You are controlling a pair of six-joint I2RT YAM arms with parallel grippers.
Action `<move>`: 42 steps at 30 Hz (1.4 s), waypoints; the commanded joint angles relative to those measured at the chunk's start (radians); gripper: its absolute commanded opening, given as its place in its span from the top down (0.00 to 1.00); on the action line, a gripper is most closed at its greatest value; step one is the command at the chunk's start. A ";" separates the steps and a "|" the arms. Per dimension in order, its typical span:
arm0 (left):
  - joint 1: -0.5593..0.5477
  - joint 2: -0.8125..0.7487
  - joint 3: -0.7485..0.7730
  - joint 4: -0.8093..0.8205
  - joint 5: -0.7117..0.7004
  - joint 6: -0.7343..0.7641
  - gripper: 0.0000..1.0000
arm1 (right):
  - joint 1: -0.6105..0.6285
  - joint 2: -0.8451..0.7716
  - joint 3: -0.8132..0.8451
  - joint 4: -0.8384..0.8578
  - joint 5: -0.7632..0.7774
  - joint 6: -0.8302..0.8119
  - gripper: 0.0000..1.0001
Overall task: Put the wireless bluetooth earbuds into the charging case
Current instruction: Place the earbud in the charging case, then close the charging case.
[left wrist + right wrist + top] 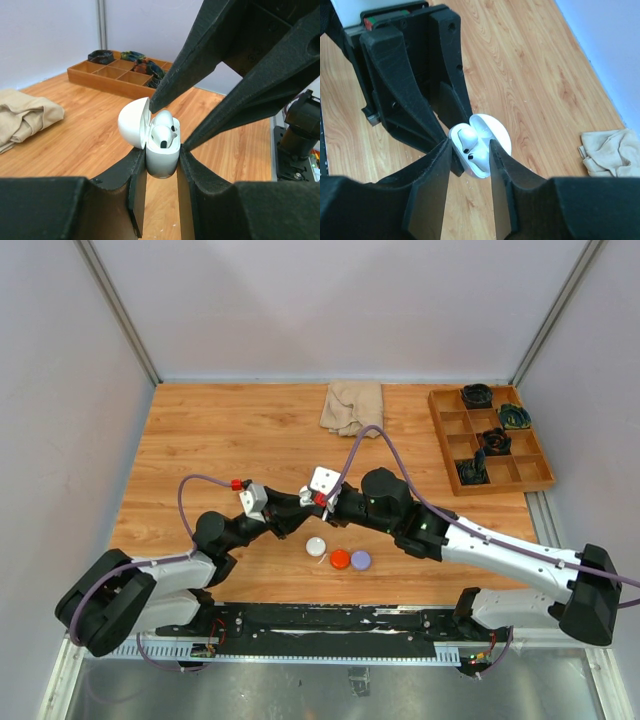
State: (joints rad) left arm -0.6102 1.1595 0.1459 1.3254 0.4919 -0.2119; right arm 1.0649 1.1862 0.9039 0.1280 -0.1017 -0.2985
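My left gripper [161, 172] is clenched on the open charging case [161, 156], held above the table [75, 135]. 2 white earbuds [161, 134] sit inside. My right gripper [470, 149] straddles the case top, and its fingers are opening.

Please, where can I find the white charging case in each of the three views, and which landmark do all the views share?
Top external: hidden where the left gripper and right gripper meet, mid-table; not distinguishable.
Left wrist: charging case at centre, lid open, clamped by the left gripper.
Right wrist: charging case at centre, slightly low.
Shared landmark: beige cloth.
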 commanded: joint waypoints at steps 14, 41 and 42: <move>0.006 0.023 0.046 0.018 0.241 0.121 1.00 | -0.155 -0.089 0.121 -0.369 -0.382 -0.069 0.11; 0.007 0.078 0.122 -0.224 0.012 -0.032 1.00 | -0.177 -0.009 0.171 -0.472 -0.381 -0.067 0.00; 0.007 0.076 0.125 -0.261 -0.014 -0.055 0.99 | -0.177 -0.012 0.167 -0.472 -0.330 -0.051 0.00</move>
State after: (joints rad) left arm -0.6109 1.2240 0.2417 1.1488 0.5877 -0.1886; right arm 0.8928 1.2110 1.0679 -0.3233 -0.5411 -0.3859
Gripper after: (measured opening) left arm 0.303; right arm 0.997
